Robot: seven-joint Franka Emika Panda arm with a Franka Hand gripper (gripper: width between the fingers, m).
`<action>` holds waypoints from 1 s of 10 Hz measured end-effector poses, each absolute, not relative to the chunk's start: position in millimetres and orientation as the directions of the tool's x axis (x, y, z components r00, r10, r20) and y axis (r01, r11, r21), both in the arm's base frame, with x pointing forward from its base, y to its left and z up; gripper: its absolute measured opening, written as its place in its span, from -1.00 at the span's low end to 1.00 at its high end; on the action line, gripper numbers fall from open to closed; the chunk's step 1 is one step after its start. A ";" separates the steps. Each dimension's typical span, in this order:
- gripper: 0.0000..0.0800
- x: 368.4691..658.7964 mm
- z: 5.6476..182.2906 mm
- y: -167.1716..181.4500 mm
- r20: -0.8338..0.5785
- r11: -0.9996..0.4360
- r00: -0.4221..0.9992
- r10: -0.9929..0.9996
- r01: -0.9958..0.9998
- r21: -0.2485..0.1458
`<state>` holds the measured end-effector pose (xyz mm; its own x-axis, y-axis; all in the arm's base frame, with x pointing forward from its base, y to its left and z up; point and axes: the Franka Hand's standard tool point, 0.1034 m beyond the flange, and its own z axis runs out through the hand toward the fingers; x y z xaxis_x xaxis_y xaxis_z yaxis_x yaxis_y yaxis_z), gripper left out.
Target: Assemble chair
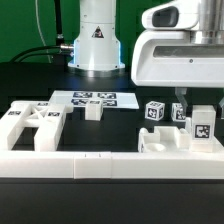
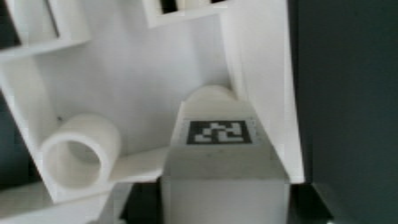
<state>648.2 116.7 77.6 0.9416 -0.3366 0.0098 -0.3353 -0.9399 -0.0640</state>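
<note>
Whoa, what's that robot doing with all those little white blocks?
It is building a chair from white plastic pieces. Right now the robot's claw is lowered over a tagged block on the exterior view's right, and the wrist view shows the block right between its fingers. Whether it is squeezing yet is unclear. Another tagged cube stands beside it, and a slotted panel lies apart on the exterior view's left.

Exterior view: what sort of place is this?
Probably a robotics lab bench: a robot arm's base on a black table, a marker board lying flat before it, and white chair parts carrying square tags.
</note>
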 end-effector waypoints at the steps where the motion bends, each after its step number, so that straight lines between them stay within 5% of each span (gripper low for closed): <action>1: -0.28 648.2 77.5 117.4 0.009 -0.899 0.901 -0.433 -0.432 -0.068; 5: -0.28 648.2 77.5 117.6 -0.011 -0.755 0.757 -0.653 -0.652 -0.070; 10: -0.28 647.6 76.7 118.9 -0.094 -0.343 0.352 -0.931 -0.934 -0.095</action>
